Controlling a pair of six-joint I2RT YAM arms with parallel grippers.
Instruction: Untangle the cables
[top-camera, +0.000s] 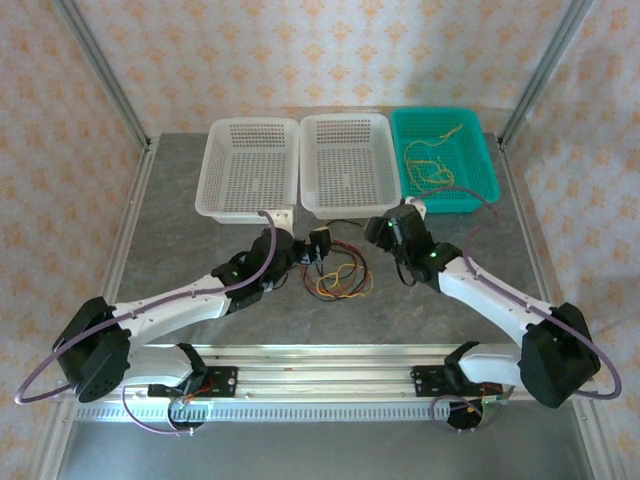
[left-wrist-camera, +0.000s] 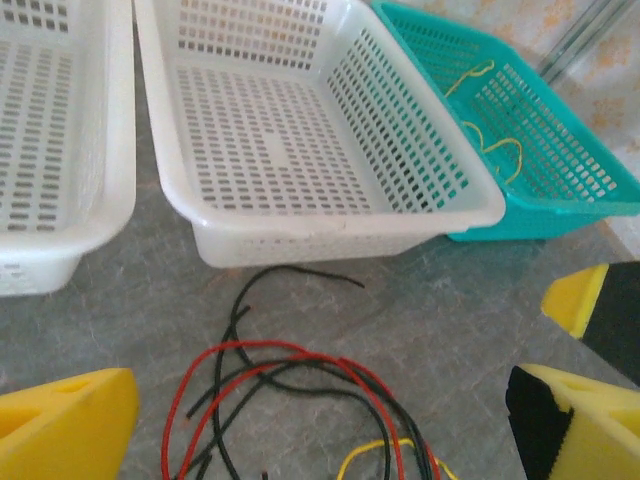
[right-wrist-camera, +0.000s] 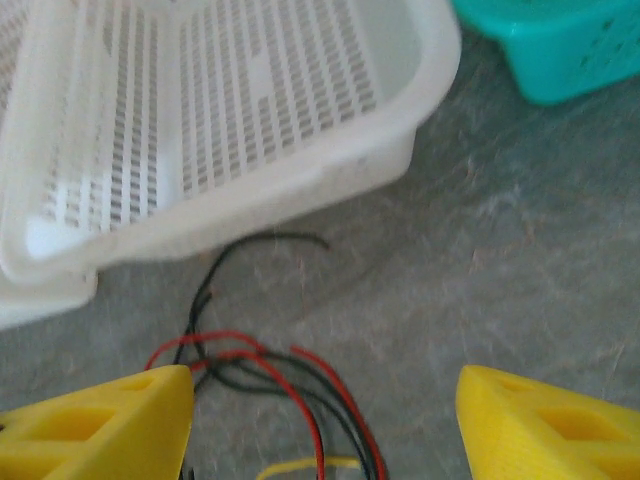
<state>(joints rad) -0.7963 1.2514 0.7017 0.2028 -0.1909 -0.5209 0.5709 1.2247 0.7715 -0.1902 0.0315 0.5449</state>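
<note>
Two gaping grippers, left gripper (left-wrist-camera: 322, 410) and right gripper (right-wrist-camera: 325, 405), near cables (left-wrist-camera: 300, 362) just short of white basket (left-wrist-camera: 340, 225) rim.

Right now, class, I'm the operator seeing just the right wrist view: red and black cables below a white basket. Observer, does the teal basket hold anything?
Observer: Yes, yellow cables lie in the teal basket.
Operator: And the white baskets?
Observer: The left white basket and the middle white basket are both empty.
Operator: Where is the left hand?
Observer: The left hand is open, close beside the tangle.
</note>
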